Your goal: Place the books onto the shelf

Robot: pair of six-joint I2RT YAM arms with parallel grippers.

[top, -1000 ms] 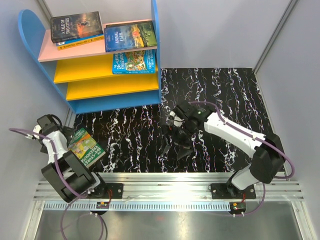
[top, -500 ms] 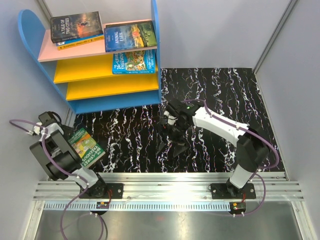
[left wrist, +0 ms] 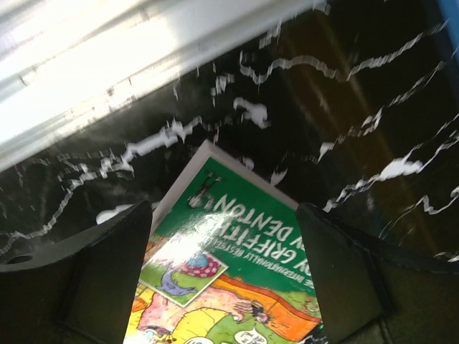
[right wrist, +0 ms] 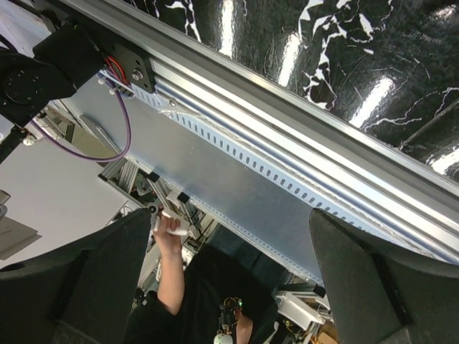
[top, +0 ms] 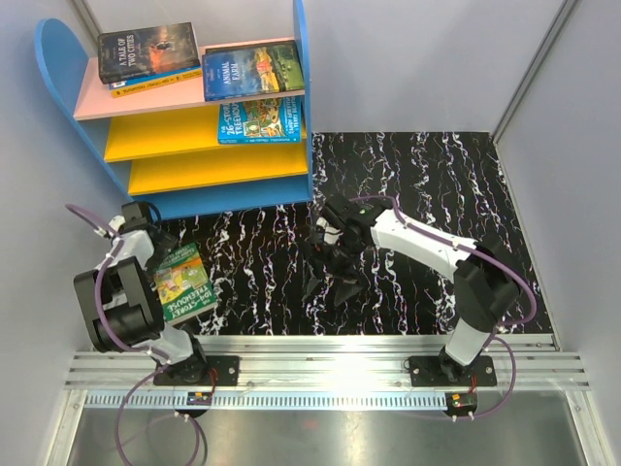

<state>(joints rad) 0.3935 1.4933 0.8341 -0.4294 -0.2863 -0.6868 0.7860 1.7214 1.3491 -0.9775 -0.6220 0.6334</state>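
**A:** Your green paperback (top: 184,283) lay flat on the black marbled worktop (top: 437,194), close to its near-left corner and tilted against the edges.

**B:** And you had your left claw (left wrist: 224,222) right over it. In the wrist view the jaws stood wide apart, with one of the dark fingers (left wrist: 86,272) on each side of the cover. I could not tell whether either of them touched the book's edges.

**A:** The cover faced up at you, green with white lettering and a cartoon drawing below it.

**B:** Your right claw (top: 335,283) hung over the middle of the worktop, nearer the near edge, spread fully and holding nothing. Its wrist camera looked past the aluminium rail (right wrist: 301,122) at that edge.

**A:** The shelf (top: 58,58) stood at the far-left corner. On its pink top board (top: 92,97) you had A Tale of Two Cities (top: 147,50) lying on top of another thin book, with Animal Farm (top: 252,70) just beside them at the right end.

**B:** One board down, on the upper yellow board (top: 155,136), a blue Treehouse book (top: 260,118) lay at the right end. The green paperback was well apart from the shelf.
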